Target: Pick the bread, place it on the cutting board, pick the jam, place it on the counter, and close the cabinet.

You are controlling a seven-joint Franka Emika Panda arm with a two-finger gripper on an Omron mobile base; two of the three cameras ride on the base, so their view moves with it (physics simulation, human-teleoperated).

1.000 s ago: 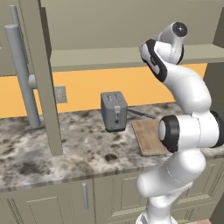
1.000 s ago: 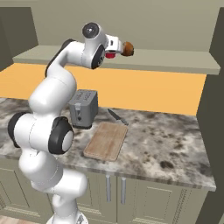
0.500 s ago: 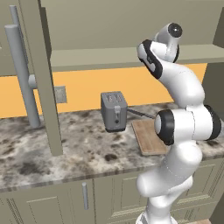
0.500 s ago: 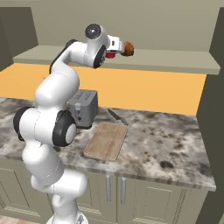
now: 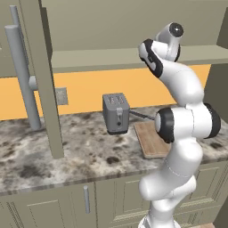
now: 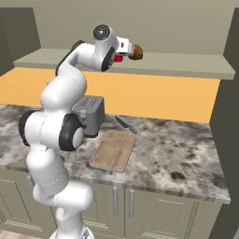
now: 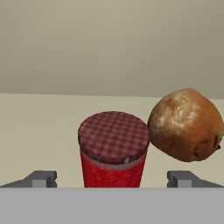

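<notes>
The jam (image 7: 113,151), a red jar with a dark checked lid, stands on the cabinet shelf right in front of my hand. My gripper (image 7: 113,179) is open, one fingertip on each side of the jar's base, with a gap to it on both sides. The bread (image 7: 186,124), a glossy brown lump, sits just right of the jar, close to it. From the right base, the bread (image 6: 136,51) and the jam (image 6: 119,58) show at the gripper (image 6: 127,52) on the shelf. The cutting board (image 6: 113,149) lies on the marble counter (image 6: 186,154) below.
A grey toaster (image 5: 116,113) stands left of the board, and a knife (image 6: 125,124) lies behind the board. The open cabinet door (image 5: 44,75) with its long bar handle (image 5: 20,75) juts out at the left. The shelf (image 6: 186,65) runs on to the right.
The arm's elbow and shoulder have swung a little and the hand has edged slightly toward the jar. The bread and the jam have not moved.
</notes>
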